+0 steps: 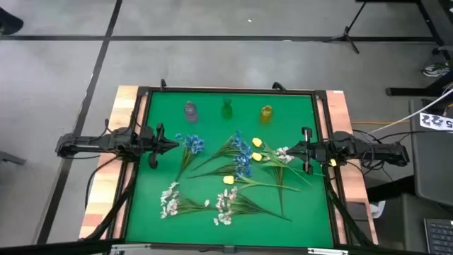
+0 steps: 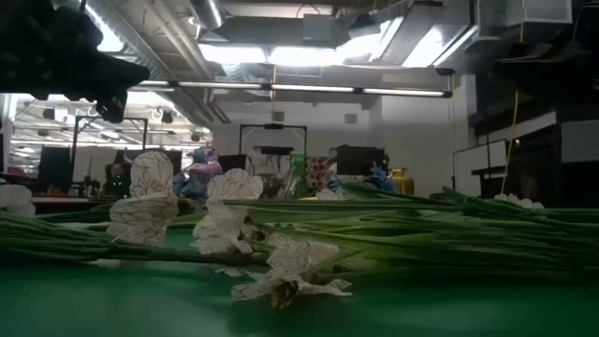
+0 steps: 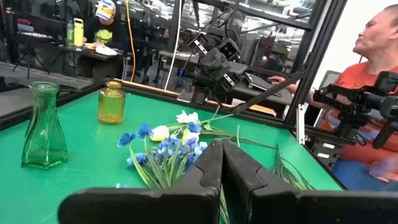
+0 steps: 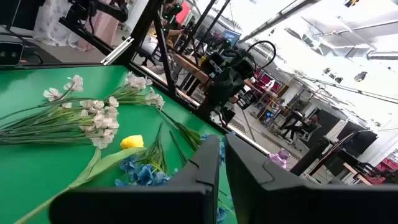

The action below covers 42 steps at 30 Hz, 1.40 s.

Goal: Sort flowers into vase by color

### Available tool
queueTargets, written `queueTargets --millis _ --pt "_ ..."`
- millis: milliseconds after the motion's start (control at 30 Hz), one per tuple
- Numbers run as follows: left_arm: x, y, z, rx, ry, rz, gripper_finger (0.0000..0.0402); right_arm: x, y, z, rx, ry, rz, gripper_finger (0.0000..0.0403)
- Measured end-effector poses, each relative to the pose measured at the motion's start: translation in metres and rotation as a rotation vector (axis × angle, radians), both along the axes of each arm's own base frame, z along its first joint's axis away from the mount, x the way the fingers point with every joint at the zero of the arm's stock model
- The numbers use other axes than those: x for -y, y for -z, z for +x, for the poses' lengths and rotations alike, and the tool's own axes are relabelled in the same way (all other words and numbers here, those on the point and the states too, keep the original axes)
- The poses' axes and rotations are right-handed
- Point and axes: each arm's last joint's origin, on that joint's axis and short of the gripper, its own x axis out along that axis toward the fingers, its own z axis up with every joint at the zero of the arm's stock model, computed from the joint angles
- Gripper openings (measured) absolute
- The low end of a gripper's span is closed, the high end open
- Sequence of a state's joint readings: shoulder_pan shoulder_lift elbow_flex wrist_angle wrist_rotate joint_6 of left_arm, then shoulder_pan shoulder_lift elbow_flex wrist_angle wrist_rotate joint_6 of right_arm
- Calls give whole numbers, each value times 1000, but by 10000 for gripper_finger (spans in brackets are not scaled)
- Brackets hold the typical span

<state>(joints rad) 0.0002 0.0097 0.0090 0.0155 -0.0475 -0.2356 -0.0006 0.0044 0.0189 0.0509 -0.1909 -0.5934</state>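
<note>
Nothing is being sorted yet: all the flowers [image 1: 233,173] are lying loose on the green desk [image 1: 156,219], and the three vases, purple vase [image 1: 191,110], green vase [image 1: 227,109] and yellow vase [image 1: 266,113], are standing empty in a row along the far edge. White sprays [image 1: 170,200] are lying nearest the front, blue blooms [image 1: 192,144] and yellow buds [image 1: 228,180] are mingling in the middle. The left claw [image 1: 172,145] is hovering at the left side, fingers pressed together and pinching nothing, its tip just beside a blue bloom. The right claw [image 1: 287,151] is waiting at the right side, near a white sprig, jaws nearly together and likewise empty. The step in hand is likely the first pick; it is calling for one claw spreading, dropping onto a single stem, then carrying it to the matching vase. Tangled stems are risking a double lift.
</note>
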Motion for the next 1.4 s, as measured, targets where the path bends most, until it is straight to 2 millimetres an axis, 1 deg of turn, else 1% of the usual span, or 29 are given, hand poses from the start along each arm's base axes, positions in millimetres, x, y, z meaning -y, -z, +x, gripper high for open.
queueTargets --millis 733,833,1400 --pt "0 0 0 1 0 0 0 0 0 0 5 -1 0 28" --pt "0 0 0 0 0 0 0 0 4 3 -54 5 0 28" --pt "0 0 0 0 0 0 0 0 4 3 -51 8 1 28"
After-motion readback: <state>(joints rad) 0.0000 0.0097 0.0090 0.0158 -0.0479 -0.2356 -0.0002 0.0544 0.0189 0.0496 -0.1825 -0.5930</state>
